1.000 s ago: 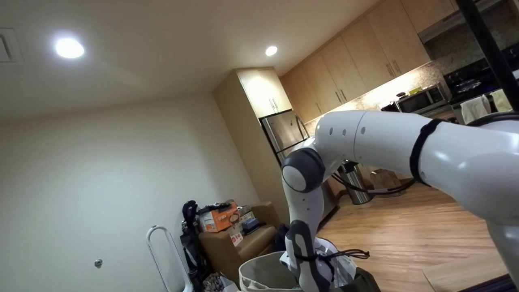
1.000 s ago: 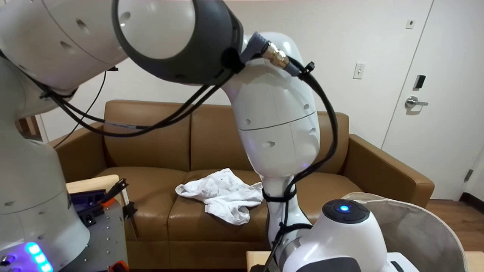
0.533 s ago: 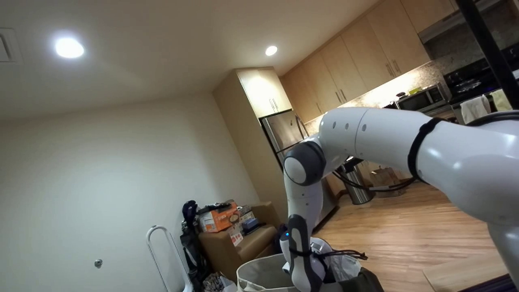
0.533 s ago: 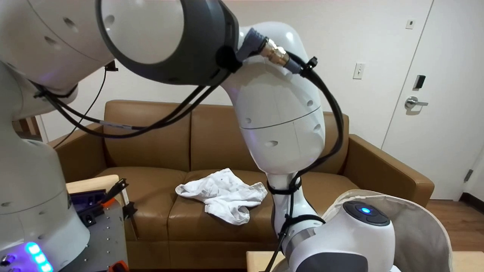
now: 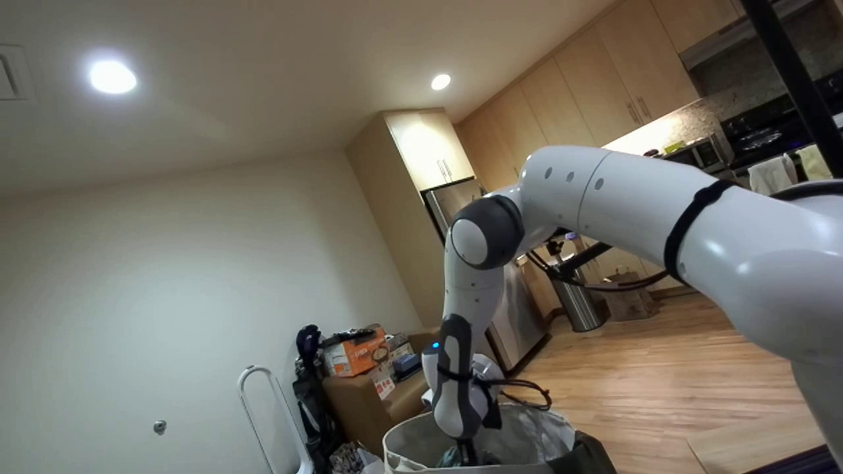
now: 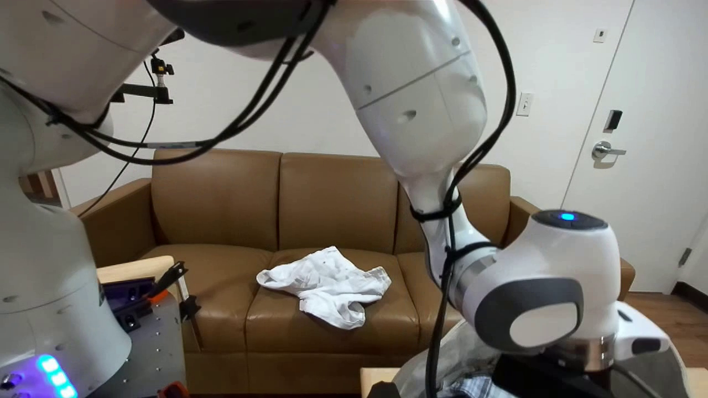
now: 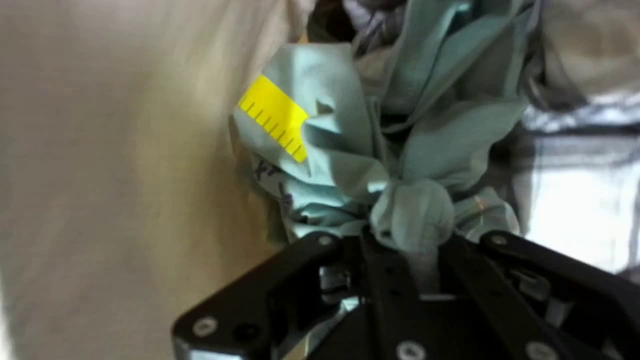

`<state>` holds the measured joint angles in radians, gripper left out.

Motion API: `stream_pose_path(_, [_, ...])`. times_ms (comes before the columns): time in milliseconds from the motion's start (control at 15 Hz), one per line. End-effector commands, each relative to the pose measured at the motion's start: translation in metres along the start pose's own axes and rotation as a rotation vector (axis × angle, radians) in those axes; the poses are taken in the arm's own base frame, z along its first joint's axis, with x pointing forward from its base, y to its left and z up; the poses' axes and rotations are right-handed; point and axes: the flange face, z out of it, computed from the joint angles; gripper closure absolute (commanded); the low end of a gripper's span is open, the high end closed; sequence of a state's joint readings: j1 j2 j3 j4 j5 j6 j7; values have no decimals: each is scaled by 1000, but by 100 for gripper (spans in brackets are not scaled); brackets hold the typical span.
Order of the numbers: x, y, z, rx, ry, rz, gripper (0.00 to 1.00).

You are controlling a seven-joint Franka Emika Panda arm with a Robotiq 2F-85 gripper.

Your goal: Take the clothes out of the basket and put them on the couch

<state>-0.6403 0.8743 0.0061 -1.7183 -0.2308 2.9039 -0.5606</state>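
Wooden cabinets [image 5: 593, 92], a silvery trash can [image 5: 581, 308], an orange box [image 5: 361, 354], a white door [image 6: 658, 193] with lever handle [image 6: 608, 150].

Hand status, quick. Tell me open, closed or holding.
Hand: closed, holding the grey-green cloth, with a fold of it pinched in the grip.

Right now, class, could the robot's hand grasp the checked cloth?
Probably not yet: the hand seems closed on the green cloth, though part of the checked cloth lies uncovered beside it.

White arm [image 5: 639, 207], dark grey covers [image 6: 494, 315], black cables [image 6: 509, 91], blue light [image 6: 568, 216], black tool [image 7: 411, 242] with silver screws [image 7: 205, 326].
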Motion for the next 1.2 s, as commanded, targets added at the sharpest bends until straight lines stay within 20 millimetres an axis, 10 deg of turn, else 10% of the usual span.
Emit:
stream_pose_path(0, [47, -7, -82, -23, 88, -5, 95])
stream_pose_path(200, [81, -23, -149, -44, 175, 5, 96])
stream_pose_path(667, [92, -29, -153, -57, 159, 4, 97])
stream_pose_path(1133, [201, -116, -287, -192, 441, -275, 97])
